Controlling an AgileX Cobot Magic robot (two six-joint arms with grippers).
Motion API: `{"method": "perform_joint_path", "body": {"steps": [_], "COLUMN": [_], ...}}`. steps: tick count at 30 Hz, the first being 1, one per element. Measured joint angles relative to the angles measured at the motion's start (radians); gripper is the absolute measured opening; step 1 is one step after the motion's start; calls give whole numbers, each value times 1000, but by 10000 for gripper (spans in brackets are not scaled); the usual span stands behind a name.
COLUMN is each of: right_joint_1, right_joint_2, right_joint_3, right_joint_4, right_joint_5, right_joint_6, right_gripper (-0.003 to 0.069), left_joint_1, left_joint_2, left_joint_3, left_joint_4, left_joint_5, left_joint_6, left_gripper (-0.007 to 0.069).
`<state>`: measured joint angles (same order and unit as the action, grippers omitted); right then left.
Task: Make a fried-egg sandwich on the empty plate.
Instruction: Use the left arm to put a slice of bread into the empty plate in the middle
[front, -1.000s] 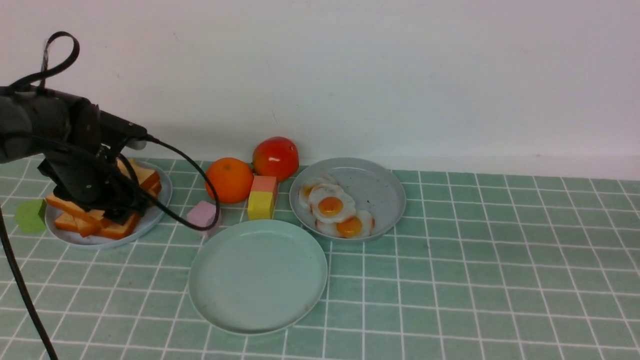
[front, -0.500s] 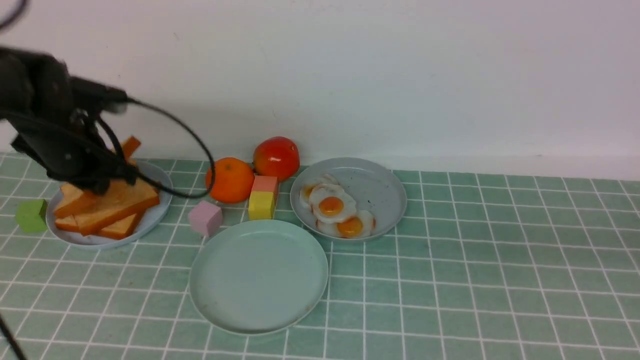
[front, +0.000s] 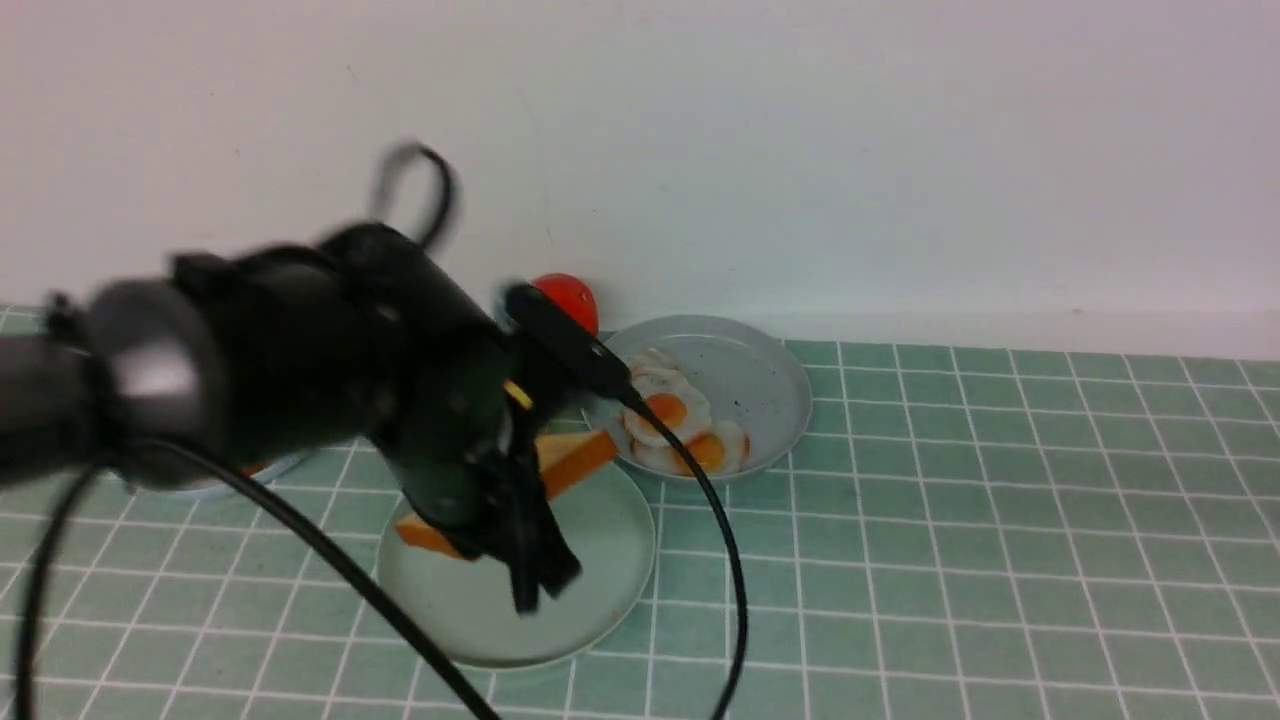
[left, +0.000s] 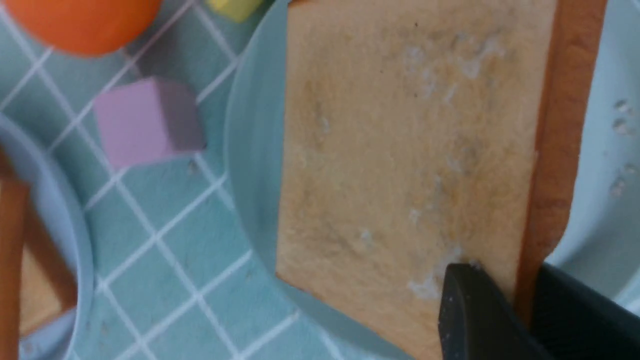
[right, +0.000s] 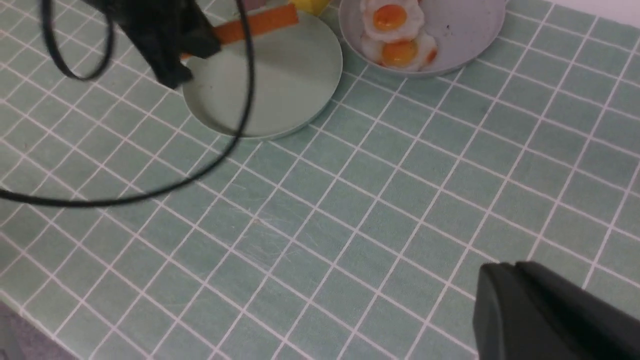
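My left gripper (front: 505, 505) is shut on a golden toast slice (front: 570, 455) and holds it tilted just above the empty mint-green plate (front: 610, 570). In the left wrist view the black fingers (left: 472, 312) pinch the toast (left: 410, 150) at its orange-brown crust, over the plate's rim (left: 250, 150). Three fried eggs (front: 668, 410) lie on the grey-blue speckled plate (front: 760, 370) behind. My right gripper (right: 505, 282) is shut and empty, high over the bare tiles; it does not show in the front view. The right wrist view also shows the mint plate (right: 285, 90) and the eggs (right: 392, 17).
A red tomato (front: 568, 295) sits by the wall. In the left wrist view an orange (left: 80, 20), a purple cube (left: 142, 120) and a yellow block (left: 232, 6) lie beside the mint plate, and the pale blue plate (left: 75, 250) holds more toast (left: 15, 240). The arm's cable (front: 720, 560) hangs over the tiles.
My left arm has lifted one toast slice off the pile on the pale blue plate and carried it right, to just above the mint plate. It now hides the orange and the blocks.
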<state>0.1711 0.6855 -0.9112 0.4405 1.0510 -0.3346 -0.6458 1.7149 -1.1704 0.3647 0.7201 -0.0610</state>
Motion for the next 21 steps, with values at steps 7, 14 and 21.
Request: {"method": "perform_joint_path", "body": {"steps": [7,14,21], "right_joint_1": [0,0,0], "right_joint_2": [0,8,137], "right_joint_3": [0,0,-6], "right_joint_4": [29,28,77], "right_joint_5": [18,10,-91], "right_joint_6": [0,24,26], "right_gripper": [57,156,298], "left_joint_1": [-30,-30,-32], "left_joint_2": [99,106,-51], "left_joint_3": [2,2,-59], "left_joint_4": [36,58,-23], "left_joint_5": [-65,-38,97], "left_joint_6": [4,-3,-224], "left_gripper": [141,432,478]}}
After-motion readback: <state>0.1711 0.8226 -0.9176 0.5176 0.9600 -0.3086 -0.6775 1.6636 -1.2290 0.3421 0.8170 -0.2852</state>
